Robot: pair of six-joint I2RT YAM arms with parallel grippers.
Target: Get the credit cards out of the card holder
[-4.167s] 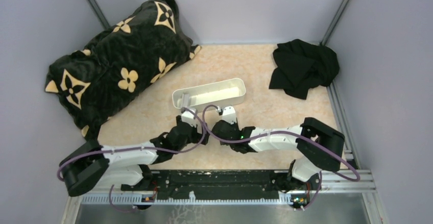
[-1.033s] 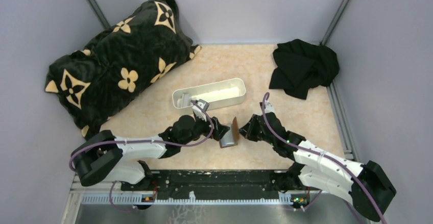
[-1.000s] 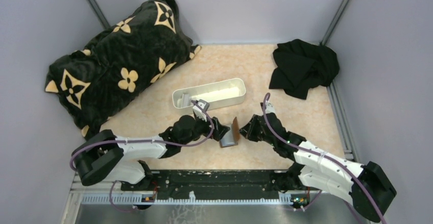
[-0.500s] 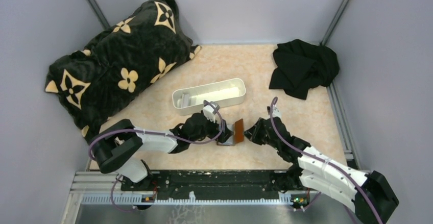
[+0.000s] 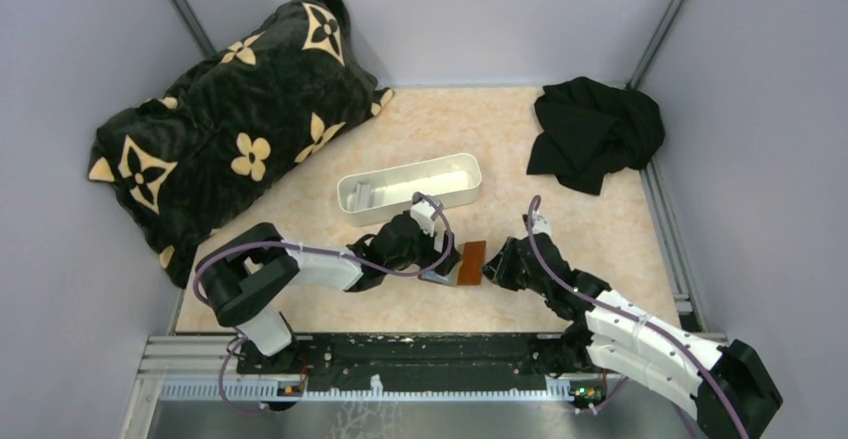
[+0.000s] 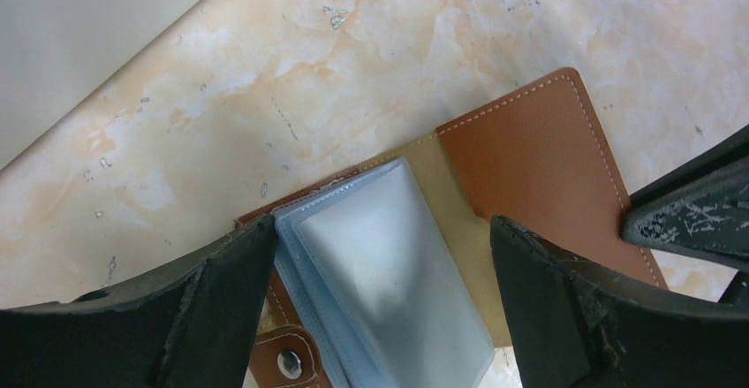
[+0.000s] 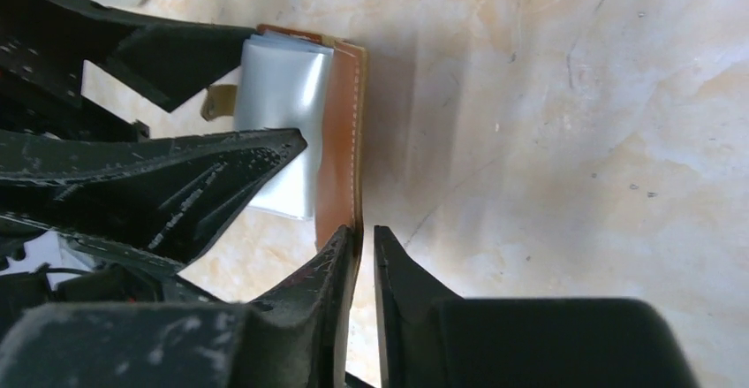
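On the marbled table (image 5: 580, 219), a big black cushion (image 5: 230, 109) with tan flowers is lying well off to the left of the left gripper (image 6: 382, 229) and beyond it. A crumpled black cloth (image 5: 595, 134) is sitting well beyond the right gripper (image 7: 364, 233), toward its right. A white tray (image 5: 455, 191) is standing just beyond the left gripper, with a small grey flat piece (image 5: 365, 196) lying at its left end. The holder (image 5: 470, 259) is lying opened out on the table between the two grippers, which are facing each other across it. The left gripper is standing wide apart over it, its fingers (image 6: 221, 300) straddling the stack of clear sleeves (image 6: 389, 273). The brown flap (image 6: 539, 158) is stretching from there toward the right gripper, whose fingers are nearly together with only a thin slit showing. The flap's stitched edge is reaching their tips; whether they are pinching it I cannot tell. The sleeves are looking silvery-grey, and what they are holding is unclear. A snap button (image 6: 287, 363) is showing just beside the left gripper's left finger.
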